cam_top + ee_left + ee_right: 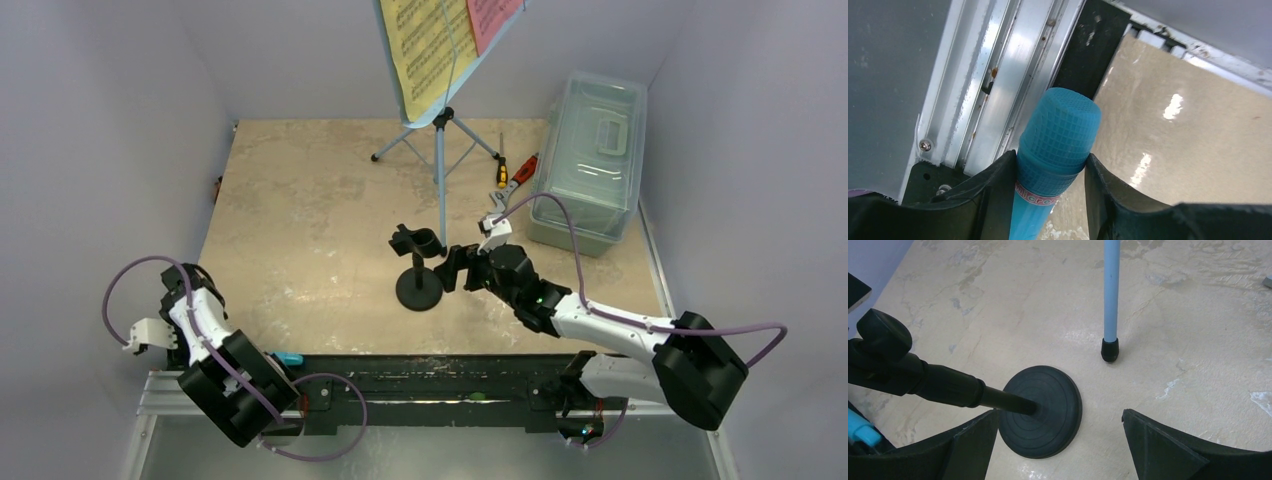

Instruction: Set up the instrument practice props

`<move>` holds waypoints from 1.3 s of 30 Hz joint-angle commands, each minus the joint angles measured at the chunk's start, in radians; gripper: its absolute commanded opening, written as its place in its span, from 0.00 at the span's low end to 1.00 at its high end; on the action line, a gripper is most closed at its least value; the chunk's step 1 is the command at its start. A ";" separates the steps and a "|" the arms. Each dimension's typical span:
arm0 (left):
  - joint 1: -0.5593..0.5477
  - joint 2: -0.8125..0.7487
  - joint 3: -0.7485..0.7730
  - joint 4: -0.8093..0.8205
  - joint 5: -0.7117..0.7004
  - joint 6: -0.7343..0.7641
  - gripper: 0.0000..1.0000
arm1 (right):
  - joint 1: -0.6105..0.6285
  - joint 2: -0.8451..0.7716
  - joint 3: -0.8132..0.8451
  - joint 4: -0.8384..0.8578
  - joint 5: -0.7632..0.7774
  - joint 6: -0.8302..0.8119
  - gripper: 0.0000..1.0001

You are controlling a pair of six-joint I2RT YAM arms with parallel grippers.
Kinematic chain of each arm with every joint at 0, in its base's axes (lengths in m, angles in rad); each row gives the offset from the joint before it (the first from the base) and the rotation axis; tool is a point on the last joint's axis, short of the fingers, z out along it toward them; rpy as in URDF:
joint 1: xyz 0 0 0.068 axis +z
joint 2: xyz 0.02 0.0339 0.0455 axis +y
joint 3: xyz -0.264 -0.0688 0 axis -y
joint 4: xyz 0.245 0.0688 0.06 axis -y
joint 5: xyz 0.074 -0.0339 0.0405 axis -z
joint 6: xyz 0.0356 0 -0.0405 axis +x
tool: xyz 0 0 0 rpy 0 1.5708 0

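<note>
Light blue perforated tripod music stand (440, 160) at the far edge, clear lidded plastic box (590, 160) far right, black round-base mic stand (419, 285) central, a tripod foot just behind, right gripper (1063, 440) spread wide beside its base, left gripper (1050, 172) clamping cyan microphone (1058, 135) over near metal rail (998, 75).

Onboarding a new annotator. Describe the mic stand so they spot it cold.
Start at the light blue music stand at the back of the table and follow its nearest leg forward. Where that leg ends, beside the open right gripper, stands the mic stand. Unlike the blue tripod, it is all black: round disc base, short post, empty clip on top.
</note>
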 commanded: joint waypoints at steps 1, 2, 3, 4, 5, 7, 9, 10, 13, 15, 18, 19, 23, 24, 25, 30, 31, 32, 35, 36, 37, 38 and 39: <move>0.005 -0.051 0.121 -0.034 0.000 0.001 0.00 | 0.001 0.011 0.010 0.019 0.026 -0.006 0.98; 0.006 -0.059 0.138 -0.044 0.009 0.010 0.00 | 0.001 0.013 0.014 0.014 0.028 -0.006 0.98; 0.003 -0.069 0.155 -0.050 0.022 0.026 0.00 | 0.000 0.015 0.017 0.008 0.032 -0.004 0.98; 0.000 -0.080 0.167 -0.050 0.035 0.042 0.00 | -0.001 0.016 0.020 0.004 0.033 -0.003 0.98; -0.007 -0.093 0.177 -0.052 0.049 0.053 0.00 | -0.001 0.016 0.023 0.001 0.034 -0.003 0.98; -0.024 -0.110 0.204 -0.048 0.100 0.078 0.00 | -0.003 0.016 0.030 -0.011 0.029 0.000 0.98; -0.080 -0.114 0.247 -0.044 0.144 0.099 0.00 | -0.004 0.014 0.034 -0.023 0.023 0.005 0.98; -0.144 -0.116 0.268 -0.042 0.129 0.097 0.00 | -0.004 0.011 0.037 -0.028 0.019 0.006 0.98; -0.345 -0.132 0.309 0.025 0.106 0.124 0.00 | -0.004 -0.002 0.053 -0.075 0.019 0.000 0.98; -0.464 -0.136 0.319 0.089 0.154 0.165 0.00 | -0.004 -0.023 0.070 -0.128 0.038 -0.001 0.98; -0.585 -0.126 0.328 0.193 0.231 0.242 0.00 | -0.004 -0.079 0.083 -0.197 0.059 0.004 0.98; -0.621 -0.119 0.337 0.219 0.244 0.268 0.00 | -0.004 -0.105 0.088 -0.223 0.069 0.008 0.98; -0.744 -0.114 0.369 0.303 0.333 0.406 0.00 | -0.004 -0.195 0.117 -0.339 0.091 0.019 0.98; -0.762 -0.127 0.368 0.342 0.382 0.436 0.00 | -0.004 -0.218 0.122 -0.365 0.094 0.017 0.98; -0.775 -0.141 0.367 0.378 0.432 0.489 0.00 | -0.004 -0.248 0.127 -0.388 0.094 0.010 0.98; -0.776 -0.212 0.369 0.510 0.755 0.643 0.00 | -0.004 -0.359 0.208 -0.522 0.079 -0.064 0.98; -0.777 -0.222 0.371 0.529 0.822 0.668 0.00 | -0.004 -0.369 0.241 -0.547 0.070 -0.085 0.98; -0.776 -0.234 0.374 0.541 0.883 0.689 0.00 | -0.004 -0.376 0.270 -0.581 0.061 -0.103 0.98; -0.777 -0.275 0.373 0.587 1.069 0.730 0.00 | -0.004 -0.377 0.370 -0.630 -0.039 -0.179 0.98; -0.777 -0.294 0.369 0.603 1.130 0.736 0.00 | -0.003 -0.374 0.402 -0.637 -0.095 -0.204 0.98; -0.777 -0.314 0.369 0.617 1.182 0.738 0.00 | -0.003 -0.369 0.433 -0.636 -0.131 -0.229 0.98; -0.777 -0.338 0.369 0.629 1.242 0.740 0.00 | -0.004 -0.360 0.463 -0.632 -0.186 -0.248 0.98; -0.777 -0.356 0.370 0.643 1.274 0.737 0.00 | -0.004 -0.347 0.490 -0.617 -0.259 -0.254 0.98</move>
